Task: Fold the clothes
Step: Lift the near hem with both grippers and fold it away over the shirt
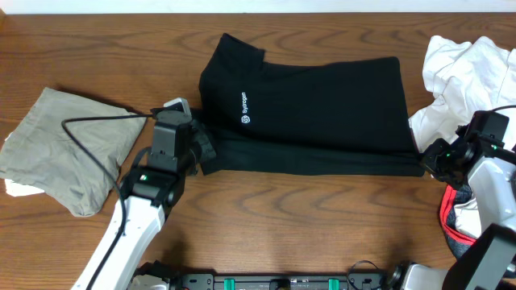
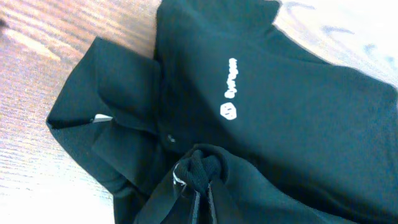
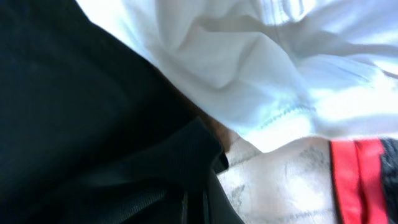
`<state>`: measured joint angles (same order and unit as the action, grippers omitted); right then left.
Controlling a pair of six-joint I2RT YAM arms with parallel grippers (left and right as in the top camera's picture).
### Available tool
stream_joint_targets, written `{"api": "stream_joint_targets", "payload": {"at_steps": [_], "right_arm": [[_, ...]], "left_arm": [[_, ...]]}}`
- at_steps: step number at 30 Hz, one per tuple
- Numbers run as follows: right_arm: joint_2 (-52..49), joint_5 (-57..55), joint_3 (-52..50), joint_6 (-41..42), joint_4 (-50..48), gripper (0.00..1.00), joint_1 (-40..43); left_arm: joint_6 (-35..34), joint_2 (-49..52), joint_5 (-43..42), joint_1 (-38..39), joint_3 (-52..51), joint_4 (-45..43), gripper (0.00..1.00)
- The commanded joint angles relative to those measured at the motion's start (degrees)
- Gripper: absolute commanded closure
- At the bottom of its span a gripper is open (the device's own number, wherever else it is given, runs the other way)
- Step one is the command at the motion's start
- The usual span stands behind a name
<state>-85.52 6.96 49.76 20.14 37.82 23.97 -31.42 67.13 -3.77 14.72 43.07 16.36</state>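
A black short-sleeved collared shirt [image 1: 322,105] of soft fabric lay across the middle of the brown wooden desk [image 1: 306,217]. It was folded lengthwise into a long band, collar end to the left, and its small white chest logo [image 1: 245,107] faced up near that end. The left fingers [image 1: 199,151] sat at the shirt's left end, just below the collar. In the left wrist view the left fingers [image 2: 200,186] were closed on a bunched fold of the black cloth, with the logo [image 2: 230,87] above them. The right fingers [image 1: 426,159] were at the shirt's lower right corner. In the right wrist view the right fingers [image 3: 199,202] were pinched shut on the black hem, though the fingers themselves were dark and hard to make out.

A crumpled khaki garment [image 1: 64,145] lay well to the left of the shirt, with a thin black cable [image 1: 97,121] running over it. A rumpled white garment [image 1: 468,80] was heaped at the desk's upper right, touching the shirt's right end. In the right wrist view it filled the upper part of the picture [image 3: 249,62]. A red and grey garment [image 1: 455,221] lay below it, beside the right arm.
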Motion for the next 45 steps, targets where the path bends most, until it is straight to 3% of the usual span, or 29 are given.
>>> {"api": "stream_joint_targets", "payload": {"at_steps": [1,14,19,22,25,27,30,33,37,39,45], "right_arm": [[-1.88,-0.48,0.74,-0.26,-1.53,0.99,-0.46],[-2.73,-0.5,0.74,0.87,-8.0,0.97,-4.63],[-2.73,-0.81,0.74,0.85,-9.9,0.56,-4.98],[-2.73,-0.92,0.74,0.79,-9.79,0.52,-4.98],[-2.73,-0.96,0.74,0.35,-9.66,0.52,-4.96],[-2.73,-0.96,0.72,-0.09,-9.07,0.53,-4.98],[-2.73,-0.94,0.7,-1.01,-8.31,0.55,-4.98],[-2.75,-0.96,0.63,-2.29,-7.87,0.64,-5.2],[-2.8,-0.92,0.04,-3.1,-6.71,0.82,-5.29],[-2.84,-0.35,-0.52,-3.39,-6.56,0.98,-5.31],[-4.02,2.51,-2.69,-5.66,-8.02,0.99,-7.67]], "left_arm": [[0.98,3.13,2.38,-0.96,1.42,-1.18,0.94],[0.98,12.15,3.98,-0.96,1.42,-10.86,0.94],[0.96,13.6,7.52,-1.01,1.42,-12.52,0.89],[0.98,13.77,7.72,-1.46,1.42,-12.92,0.73],[0.96,13.77,7.69,-2.64,1.42,-13.33,0.58],[0.94,13.7,7.63,-3.58,1.42,-13.73,0.54],[0.98,13.51,5.64,-4.28,1.42,-13.66,0.54],[0.98,13.22,-0.85,-4.24,1.42,-12.57,0.59],[1.01,13.22,-8.07,-3.67,1.42,-7.56,0.64],[1.53,13.27,-8.07,-2.95,1.36,-4.37,0.67],[7.04,13.92,-8.02,0.7,0.44,-1.9,0.69]]}}
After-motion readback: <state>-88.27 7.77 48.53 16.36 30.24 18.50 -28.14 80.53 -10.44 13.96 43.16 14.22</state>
